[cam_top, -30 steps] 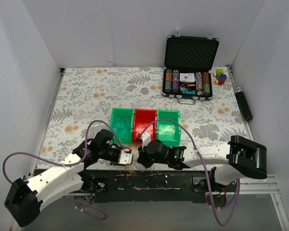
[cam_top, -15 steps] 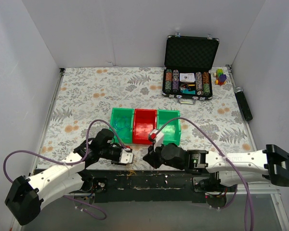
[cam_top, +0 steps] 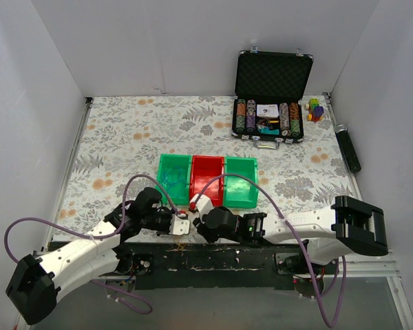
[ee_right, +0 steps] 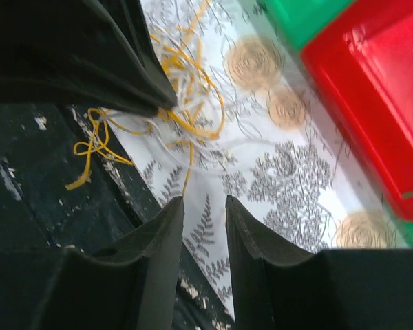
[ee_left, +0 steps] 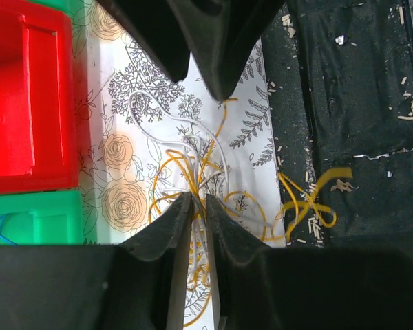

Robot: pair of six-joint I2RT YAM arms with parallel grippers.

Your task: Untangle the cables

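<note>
The cables (ee_left: pixel 193 168) are a loose tangle of thin yellow-orange and white wires on the floral cloth by the table's near edge; they also show in the right wrist view (ee_right: pixel 186 89) and as a small yellow spot in the top view (cam_top: pixel 186 245). One yellow loop (ee_left: pixel 306 203) lies over the black strip. A teal-blue wire (ee_left: pixel 0 230) lies in the left green bin (cam_top: pixel 173 157). My left gripper (ee_left: pixel 198 197) (cam_top: pixel 183 225) is shut on strands of the tangle. My right gripper (ee_right: pixel 203 199) (cam_top: pixel 195 218) is open and empty, right beside the tangle, facing the left gripper.
Three bins stand in a row just behind the grippers: green, red (cam_top: pixel 206 159) and green (cam_top: pixel 240 161). An open poker chip case (cam_top: pixel 270 117) stands at the back right. The black base strip (cam_top: pixel 213 256) runs along the near edge.
My right arm swung out to the right, then came back left; its gripper is now close to the left gripper again. The left arm has barely moved.
</note>
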